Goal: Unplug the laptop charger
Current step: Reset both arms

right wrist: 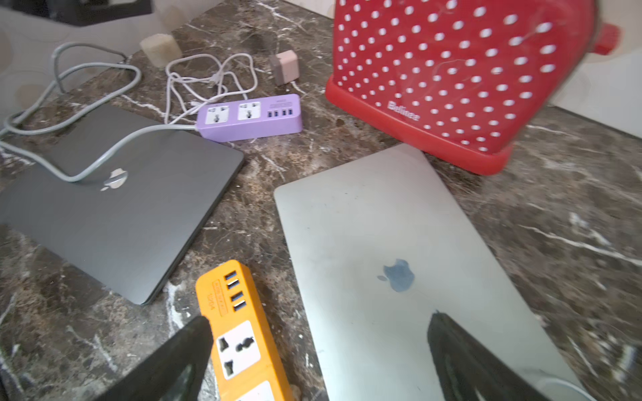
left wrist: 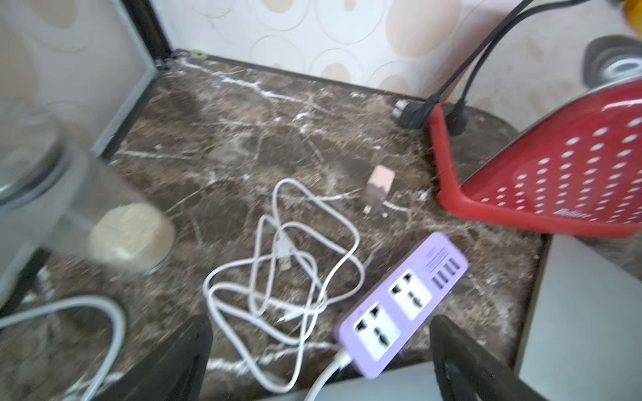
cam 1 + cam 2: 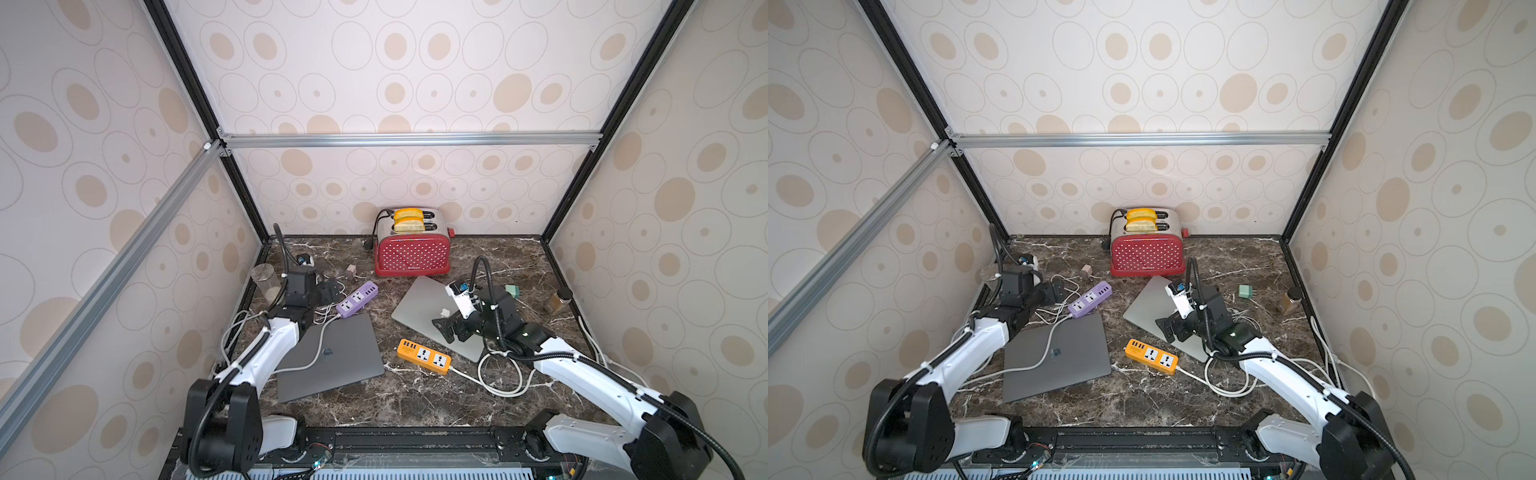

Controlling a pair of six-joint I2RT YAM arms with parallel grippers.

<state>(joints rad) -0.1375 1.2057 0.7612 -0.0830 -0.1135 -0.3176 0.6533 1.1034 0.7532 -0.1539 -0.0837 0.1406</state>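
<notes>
Left fingers: spread wide and empty, high over the white charger cable and the purple strip. They look placed to straddle both.
Right fingers: spread wide and empty, above the silver laptop and the orange strip. They seem to be on the move.
Charger cable: tangled loose on the counter, just beside the purple strip. That strip's sockets and ports are bare, so the unplugging looks done.
Pink adapter: on its side between the cable and the toaster, with nothing attached.
Strip lead: draped over the dark laptop, since the strip sits at that lid's far edge.
Laptops: two, both closed.
Strips: two.
Loose adapters: two, the pink one and a green adapter.
Toaster: one, holding two slices.
</notes>
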